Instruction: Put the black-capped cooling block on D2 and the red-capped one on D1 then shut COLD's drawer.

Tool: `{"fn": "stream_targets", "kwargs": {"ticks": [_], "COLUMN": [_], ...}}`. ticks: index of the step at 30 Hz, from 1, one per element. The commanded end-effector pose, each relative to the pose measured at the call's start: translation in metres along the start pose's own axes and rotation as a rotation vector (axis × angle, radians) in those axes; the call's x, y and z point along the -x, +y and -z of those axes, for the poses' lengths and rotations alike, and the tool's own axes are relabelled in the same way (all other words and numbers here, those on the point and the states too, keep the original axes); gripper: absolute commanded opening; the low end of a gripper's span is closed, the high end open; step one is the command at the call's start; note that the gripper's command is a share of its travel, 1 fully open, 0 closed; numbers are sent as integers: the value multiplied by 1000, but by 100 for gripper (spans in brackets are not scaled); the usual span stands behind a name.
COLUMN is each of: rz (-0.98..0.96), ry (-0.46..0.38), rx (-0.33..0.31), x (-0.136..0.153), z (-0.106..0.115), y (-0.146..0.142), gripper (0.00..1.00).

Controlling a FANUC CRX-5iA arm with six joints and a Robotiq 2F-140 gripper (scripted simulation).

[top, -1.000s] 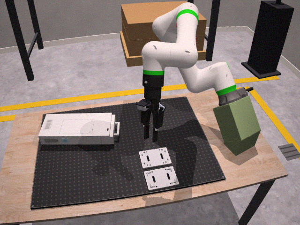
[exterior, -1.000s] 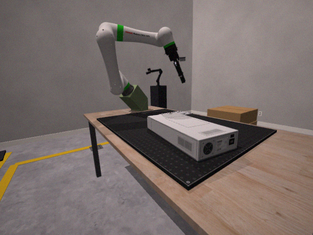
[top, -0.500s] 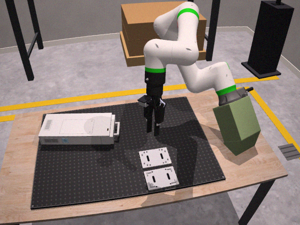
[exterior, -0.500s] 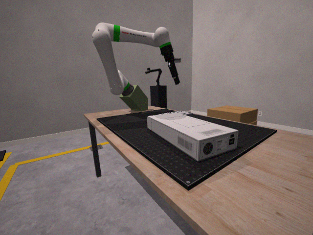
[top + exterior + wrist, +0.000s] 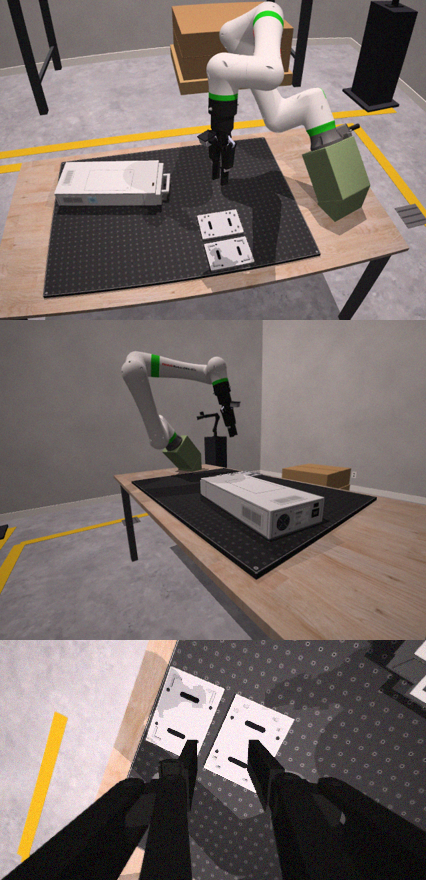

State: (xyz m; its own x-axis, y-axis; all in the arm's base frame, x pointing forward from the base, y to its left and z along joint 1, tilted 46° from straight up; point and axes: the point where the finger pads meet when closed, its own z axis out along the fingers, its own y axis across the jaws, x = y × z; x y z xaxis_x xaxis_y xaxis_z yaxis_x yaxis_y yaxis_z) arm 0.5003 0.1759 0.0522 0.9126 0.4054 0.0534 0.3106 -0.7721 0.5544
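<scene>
Overhead, plates D1 and D2, absent from exterior, jaws slightly apart, holding nothing.

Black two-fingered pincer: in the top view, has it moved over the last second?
Yes. The pincer has shifted away from the nearer white slotted metal-look plate, toward the black board's far edge.
</scene>
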Motion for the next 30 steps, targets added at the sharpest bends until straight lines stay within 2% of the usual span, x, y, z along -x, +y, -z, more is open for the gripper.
{"fn": "stream_targets", "kwargs": {"ticks": [1, 4, 11, 15, 19, 21, 30], "rz": [-5, -72, -87, -169, -169, -214, -273], "ry": [0, -27, -32, -61, -61, -75, -92], "rx": [2, 37, 44, 89, 89, 114, 149], "x": [10, 19, 34, 46, 57, 63, 84], "z": [2, 3, 5, 7, 8, 9, 13], "y": [10, 18, 32, 42, 53, 58, 77], "gripper": [35, 35, 35, 35, 35, 35, 35]}}
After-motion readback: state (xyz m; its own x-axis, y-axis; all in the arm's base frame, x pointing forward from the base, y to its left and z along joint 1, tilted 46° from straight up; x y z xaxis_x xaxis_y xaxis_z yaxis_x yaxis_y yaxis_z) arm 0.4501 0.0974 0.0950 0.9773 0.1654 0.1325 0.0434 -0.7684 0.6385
